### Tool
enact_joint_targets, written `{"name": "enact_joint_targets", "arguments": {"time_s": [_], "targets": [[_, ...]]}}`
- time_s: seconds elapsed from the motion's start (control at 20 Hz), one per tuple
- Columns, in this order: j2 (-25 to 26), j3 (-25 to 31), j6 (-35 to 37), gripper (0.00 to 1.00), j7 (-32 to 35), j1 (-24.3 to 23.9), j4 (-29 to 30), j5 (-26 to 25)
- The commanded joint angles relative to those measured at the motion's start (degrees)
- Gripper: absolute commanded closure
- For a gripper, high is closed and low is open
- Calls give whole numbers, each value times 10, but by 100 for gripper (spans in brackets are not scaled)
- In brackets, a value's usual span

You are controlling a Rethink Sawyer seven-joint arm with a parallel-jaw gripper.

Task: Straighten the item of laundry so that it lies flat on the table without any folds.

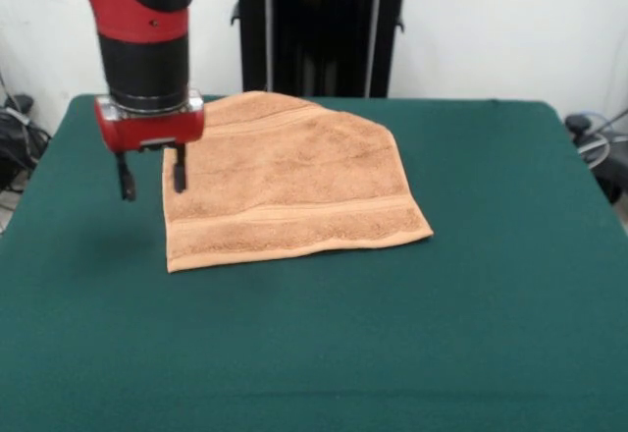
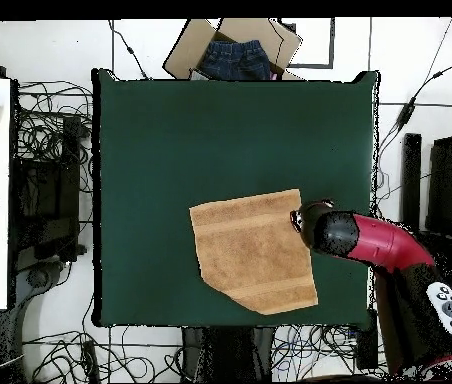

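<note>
- The end effector [image 1: 153,175] hangs open and empty at the towel [image 1: 289,185]'s side edge — one prong over cloth.
- The towel lies mid-worktop [image 1: 471,334], one far corner apparently tucked under — the next move probably means gripping there and drawing it outward.

Orange-tan towel [image 1: 289,182] lies on green table [image 1: 471,285], one corner folded.

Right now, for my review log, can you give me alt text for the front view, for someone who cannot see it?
An orange-tan towel lies on a dark green table, mostly spread out, with its far right corner missing as if folded under. A red and black robot arm comes down at the towel's left edge, its claw open, with one finger over the towel and the other over the table.
</note>
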Motion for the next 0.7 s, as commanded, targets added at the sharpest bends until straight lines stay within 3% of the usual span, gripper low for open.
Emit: {"name": "enact_joint_targets", "arguments": {"time_s": [0.05,0.7], "targets": [[26,-3,-28,0,177,23,124,44],[65,-25,-111,0,184,33,133,61]]}}
